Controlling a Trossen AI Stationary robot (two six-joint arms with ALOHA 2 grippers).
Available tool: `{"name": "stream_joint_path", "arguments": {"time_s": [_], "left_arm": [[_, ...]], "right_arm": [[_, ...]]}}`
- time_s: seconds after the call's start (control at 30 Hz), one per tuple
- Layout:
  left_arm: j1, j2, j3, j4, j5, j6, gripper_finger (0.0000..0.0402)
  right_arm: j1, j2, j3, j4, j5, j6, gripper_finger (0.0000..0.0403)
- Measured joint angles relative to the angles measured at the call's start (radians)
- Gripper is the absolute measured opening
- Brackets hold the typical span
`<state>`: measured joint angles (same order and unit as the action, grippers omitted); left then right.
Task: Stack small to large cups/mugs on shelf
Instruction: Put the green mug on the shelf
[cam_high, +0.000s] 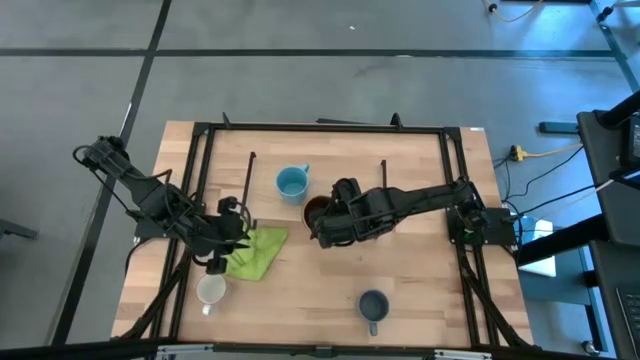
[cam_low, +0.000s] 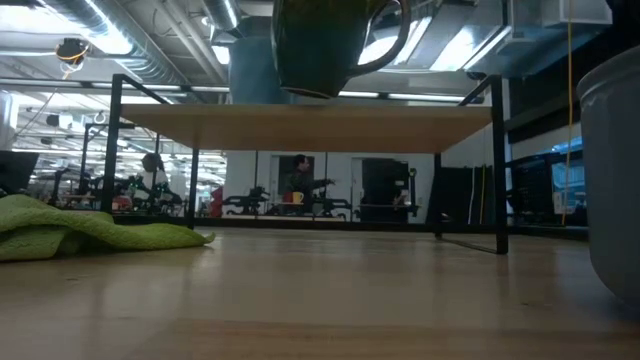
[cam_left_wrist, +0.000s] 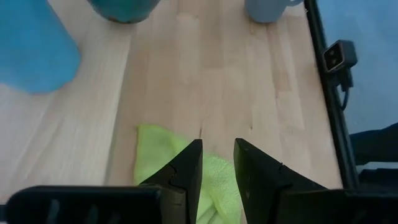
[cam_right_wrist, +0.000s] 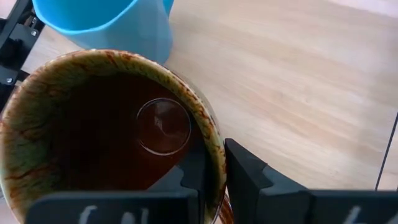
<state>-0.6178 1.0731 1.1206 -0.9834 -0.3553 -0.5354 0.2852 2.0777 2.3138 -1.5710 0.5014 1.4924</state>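
Observation:
The light-wood shelf (cam_low: 310, 128) stands at mid-table. The light blue mug (cam_high: 291, 183) stands upright on it. Beside that mug is the brown mug (cam_high: 314, 208), green-glazed outside and dark inside, with my right gripper (cam_right_wrist: 211, 171) shut on it. The low view shows the brown mug (cam_low: 320, 45) just above the shelf board. My left gripper (cam_left_wrist: 217, 168) hovers open over the green cloth (cam_high: 255, 250), with nothing between its fingers. The white mug (cam_high: 211, 291) and the grey-blue mug (cam_high: 373, 306) stand upright on the table near its front edge. My right gripper holds the brown mug by its wall at the rim (cam_right_wrist: 216, 149). One finger (cam_right_wrist: 193, 171) is inside the mug and the other (cam_right_wrist: 245, 171) is outside. The fingers slant down from above and from the table's right. The mug stays mouth-up, its base a little above the shelf board.
The green cloth (cam_low: 90, 230) lies crumpled on the table left of the shelf. Black frame bars (cam_high: 200, 200) run along the table's sides. The grey-blue mug (cam_low: 615, 170) looms close at the low view's right edge. Bare wood lies under the shelf and between the two front mugs.

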Motion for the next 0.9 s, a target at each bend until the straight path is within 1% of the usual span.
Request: {"name": "stream_joint_path", "arguments": {"time_s": [0.17, 0.4, 0.5, 0.63, 0.73, 0.9], "left_arm": [[0.000, -0.002, 0.000, -0.039, 0.000, -0.003, 0.0086], [0.000, -0.002, 0.000, -0.038, 0.006, -0.003, 0.0086], [0.000, -0.002, 0.000, -0.040, 0.011, -0.001, 0.0086], [0.000, -0.002, 0.000, -0.040, 0.014, -0.001, 0.0086], [0.000, -0.002, 0.000, -0.040, 0.015, -0.004, 0.0086], [-0.003, -0.002, 0.000, -0.040, 0.027, -0.018, 0.0086]], "right_arm": [[0.016, 0.000, 0.000, 0.000, -0.028, 0.021, 0.0044], [0.034, -0.013, -0.002, 0.001, -0.110, -0.008, 0.0044], [0.032, -0.045, -0.002, 0.000, -0.104, -0.029, 0.0044], [0.025, -0.097, -0.002, 0.000, -0.056, -0.035, 0.0044], [0.015, -0.133, -0.035, 0.001, -0.044, -0.035, 0.0044], [0.001, -0.182, -0.140, 0.000, -0.091, -0.031, 0.0044]]}}
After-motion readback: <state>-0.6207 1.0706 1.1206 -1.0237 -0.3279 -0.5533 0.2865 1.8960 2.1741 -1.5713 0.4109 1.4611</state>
